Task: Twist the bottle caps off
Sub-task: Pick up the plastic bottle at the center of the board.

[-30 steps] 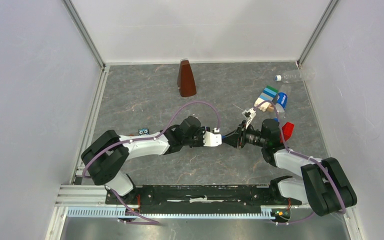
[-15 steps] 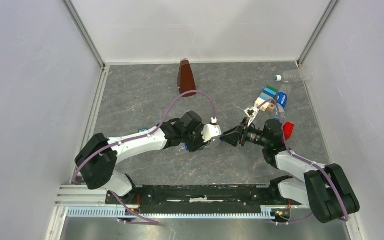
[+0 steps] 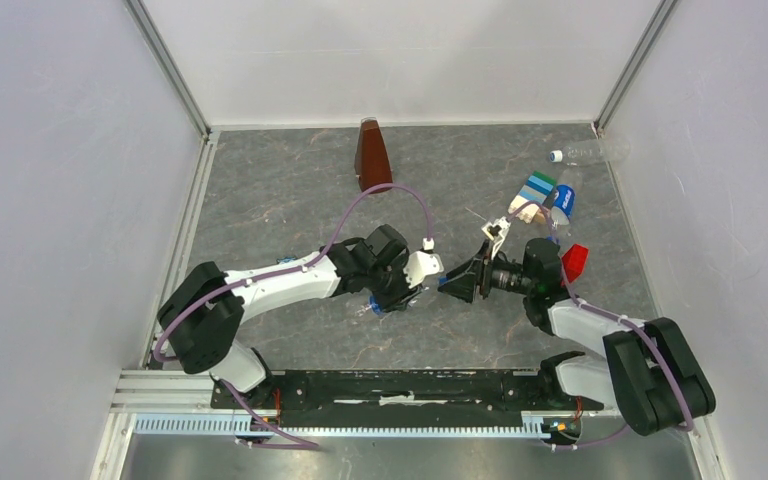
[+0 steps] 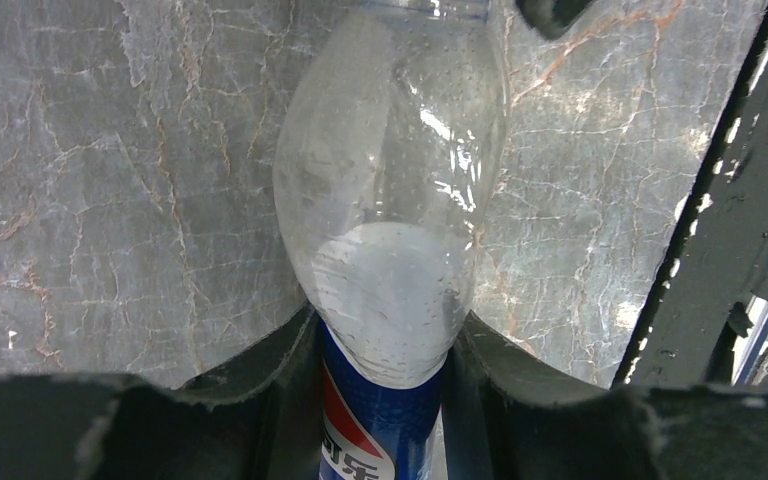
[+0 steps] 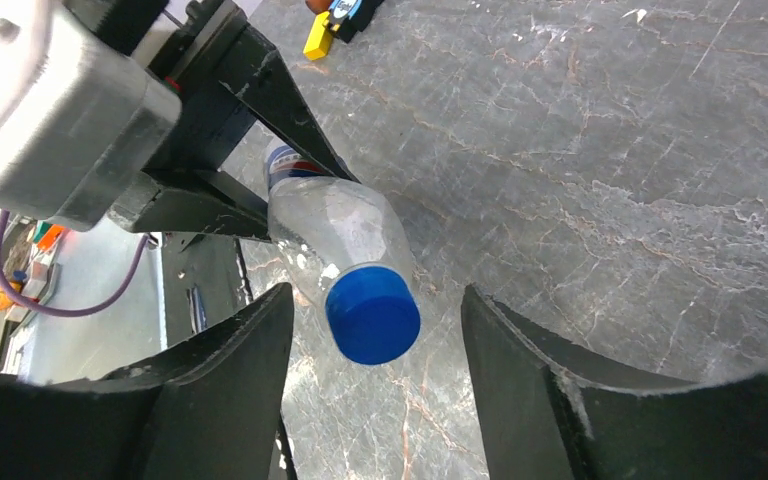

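Between the parted jaws of our right gripper (image 5: 375, 298) we find the blue cap (image 5: 372, 315), untouched, on the labelled bottle (image 4: 390, 200) that our left gripper (image 4: 385, 375) clamps just over the table (image 5: 610, 150), neck pointing at the right gripper.

- Labelled bottle (image 5: 332, 222): clear plastic with a blue wrap, tilted, clamped at the label by the left tool (image 4: 385, 400).
- Its blue cap (image 5: 372, 315) is still screwed on, between the right tool (image 5: 375, 300)'s parted fingers, untouched.
- Unlabelled bottle (image 3: 592, 151): lies on its side in the far right corner, with its white cap (image 3: 556, 156) on.
- Second labelled bottle (image 3: 563, 200): lies nearer than the unlabelled bottle; pose unclear.
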Tool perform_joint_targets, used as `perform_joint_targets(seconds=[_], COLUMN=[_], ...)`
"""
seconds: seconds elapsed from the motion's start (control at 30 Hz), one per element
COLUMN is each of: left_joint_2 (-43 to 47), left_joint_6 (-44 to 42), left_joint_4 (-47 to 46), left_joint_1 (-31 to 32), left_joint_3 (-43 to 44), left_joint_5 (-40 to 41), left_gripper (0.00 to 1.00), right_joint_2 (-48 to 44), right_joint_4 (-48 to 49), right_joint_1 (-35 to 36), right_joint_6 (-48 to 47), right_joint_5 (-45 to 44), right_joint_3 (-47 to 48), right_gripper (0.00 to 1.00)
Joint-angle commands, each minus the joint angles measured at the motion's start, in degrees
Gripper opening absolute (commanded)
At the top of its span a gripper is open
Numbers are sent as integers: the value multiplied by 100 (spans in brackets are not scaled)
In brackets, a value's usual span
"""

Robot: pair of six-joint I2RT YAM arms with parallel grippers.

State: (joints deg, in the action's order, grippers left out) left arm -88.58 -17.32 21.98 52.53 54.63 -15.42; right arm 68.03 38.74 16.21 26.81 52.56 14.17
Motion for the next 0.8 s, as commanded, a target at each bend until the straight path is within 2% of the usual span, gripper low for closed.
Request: perform_joint_targets(seconds=[0.0,0.07,0.17,0.23,0.3,0.43,0.5,0.57,0.77], left_joint_2=[107,82,75,68,93,153,223,304,279], left_joint_6=[254,263,258,261,278,406,482,494,500], left_joint_4=[-297,-336,-353,-373,-503,-836,-1166,-1407,-1939], left_joint_1=[20,20,16,20,20,12,11,-5,-470], left_joint_3=[47,56,72,84,28,-113,-285,-461,-978], left_joint_5=[-389,-418,-511,-532,-508,-478,-505,-690,-1595], left_gripper=[23,23,24,25,27,40,57,70,71], right_joint_2=[192,253,280,306,355,313,276,233,180], right_joint_4=[400,791,809,866,868,605,488,334,197], right_joint_1=[4,51,81,118,162,162,161,163,163], right_joint_6=[-100,111,57,56,21,-190,-260,-384,-532], right_joint_5=[336,470,457,475,585,550,518,481,497], right_joint_3=[-30,-99,-80,-73,-45,-19,17,48,42], right_gripper=[66,63,60,50,37,15,14,12,11])
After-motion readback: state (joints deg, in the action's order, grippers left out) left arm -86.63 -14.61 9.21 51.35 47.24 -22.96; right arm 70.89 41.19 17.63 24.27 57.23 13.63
